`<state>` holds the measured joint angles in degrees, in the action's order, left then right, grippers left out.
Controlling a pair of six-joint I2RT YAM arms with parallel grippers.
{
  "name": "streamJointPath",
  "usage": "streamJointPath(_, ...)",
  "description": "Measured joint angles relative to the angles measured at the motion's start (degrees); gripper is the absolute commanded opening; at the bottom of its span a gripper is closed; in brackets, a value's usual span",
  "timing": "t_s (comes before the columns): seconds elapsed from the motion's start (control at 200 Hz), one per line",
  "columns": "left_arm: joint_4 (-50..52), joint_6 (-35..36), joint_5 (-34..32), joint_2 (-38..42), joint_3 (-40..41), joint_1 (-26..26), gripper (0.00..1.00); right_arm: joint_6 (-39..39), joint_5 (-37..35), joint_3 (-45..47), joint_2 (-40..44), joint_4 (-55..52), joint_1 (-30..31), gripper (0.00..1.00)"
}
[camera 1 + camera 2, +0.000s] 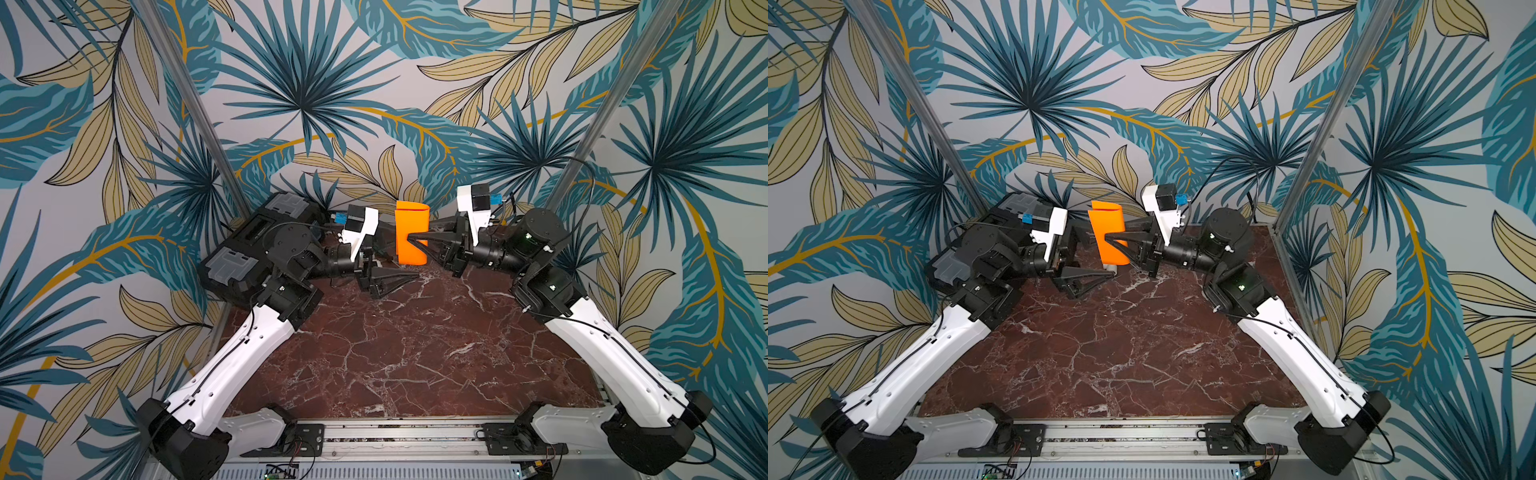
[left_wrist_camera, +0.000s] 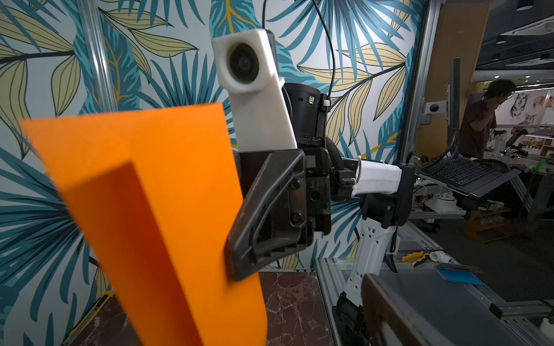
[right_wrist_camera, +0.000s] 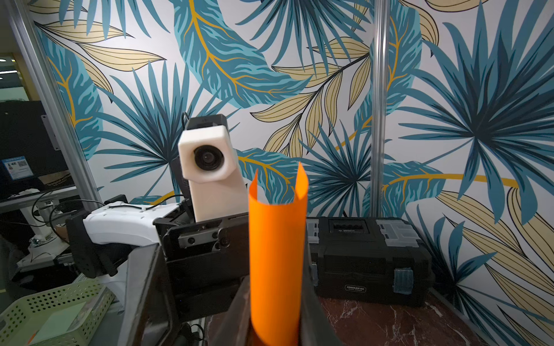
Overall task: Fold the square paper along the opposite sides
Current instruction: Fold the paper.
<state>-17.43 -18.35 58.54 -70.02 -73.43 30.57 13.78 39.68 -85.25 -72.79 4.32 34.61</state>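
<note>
The square paper [image 1: 411, 232] is bright orange and bent over into a loose U. It stands upright above the back middle of the table in both top views. My right gripper [image 1: 411, 237] is shut on it from the right, and the right wrist view shows the curled sheet [image 3: 275, 254] pinched between both fingers [image 3: 311, 314]. My left gripper [image 1: 402, 251] is open just left of the sheet, its near finger [image 1: 395, 281] high over the table and not touching the paper. The left wrist view has the sheet [image 2: 168, 194] close up, with one of its own fingers [image 2: 389, 311] apart from it.
A black toolbox [image 1: 249, 245] lies at the back left of the red marble table [image 1: 395, 353], behind my left arm. Leaf-patterned walls and metal posts close in the back and sides. A green perforated basket [image 3: 54, 311] sits off the table.
</note>
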Motion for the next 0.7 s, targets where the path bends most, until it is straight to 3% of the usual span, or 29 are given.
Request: streamJointPath(0.696, 0.17, -3.58, 2.1, -3.41, -1.27, 2.73, 0.92, 2.95, 1.92, -0.17, -1.57, 2.54, 0.0, 0.26)
